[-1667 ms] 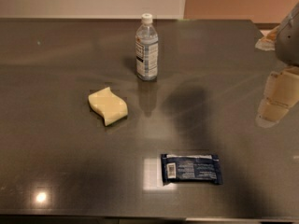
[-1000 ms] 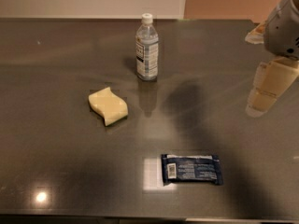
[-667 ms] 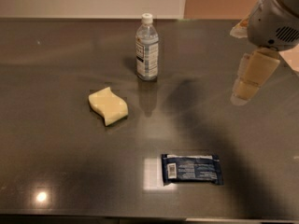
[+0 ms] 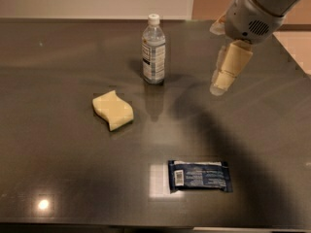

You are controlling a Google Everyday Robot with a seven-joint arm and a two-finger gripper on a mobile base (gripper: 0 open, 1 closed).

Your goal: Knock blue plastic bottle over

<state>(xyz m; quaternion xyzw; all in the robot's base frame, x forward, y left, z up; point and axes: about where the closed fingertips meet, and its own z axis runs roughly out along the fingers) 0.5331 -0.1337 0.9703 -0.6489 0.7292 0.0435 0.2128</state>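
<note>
The blue plastic bottle [image 4: 153,50] stands upright on the dark table [image 4: 58,144], at the back centre. It is clear and bluish, with a white cap and a white-and-blue label. My gripper [image 4: 219,85] hangs from the arm at the upper right, above the table, to the right of the bottle and apart from it. It holds nothing that I can see.
A yellow sponge [image 4: 112,109] lies left of centre, in front of the bottle. A flat dark-blue packet [image 4: 199,175] lies near the front edge. The table's right edge runs along the far right.
The arm and gripper have moved left from the right edge toward the bottle. The bottle, sponge and packet have not moved.
</note>
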